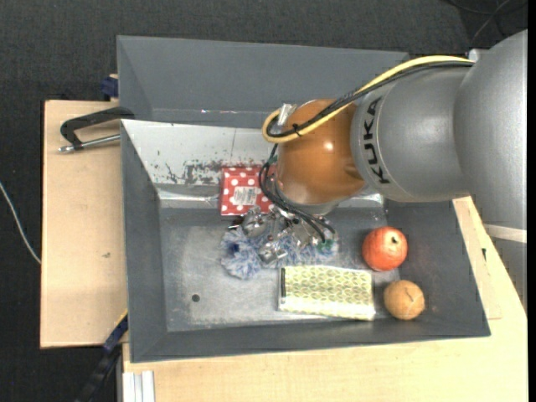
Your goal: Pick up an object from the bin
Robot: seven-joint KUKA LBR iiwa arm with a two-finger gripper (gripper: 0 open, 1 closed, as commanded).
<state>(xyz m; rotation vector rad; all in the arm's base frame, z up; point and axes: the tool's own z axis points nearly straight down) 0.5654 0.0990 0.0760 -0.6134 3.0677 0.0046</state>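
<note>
Dark carpeted floor beyond; on light wooden boards a grey metal bin point(184, 279) with sloped walls, its back wall scuffed and speckled.

Grey KUKA arm point(435, 132) comes in over the bin's right rim; a rounded orange cover point(314, 162) on the wrist, with a yellow cable point(402, 69) looped along the top of it.

Gripper point(275, 234) hangs low in the middle of the bin floor, right over a fluffy blue-and-white tuft of yarn-like stuff point(239, 256); the metal tip sits in or on the fluff; cannot tell whether it is spread or closed, nor whether the tuft is caught in it.

Tuft spreads left and right of the tip; a greenish wisp on its right side.

Red box with white dots and a pale label point(241, 189) leans at the foot of the back wall, just behind the gripper, its right part under the orange cover.

Flat rectangular pad with a green-dotted pale face point(327, 291) lies near the front wall, just in front of the tuft.

Red-orange apple point(384, 249) towards the right wall, apart from the gripper; a round tan-brown fruit point(404, 299) by the front right corner, just beside the pad's right end and just in front of the apple.
</note>
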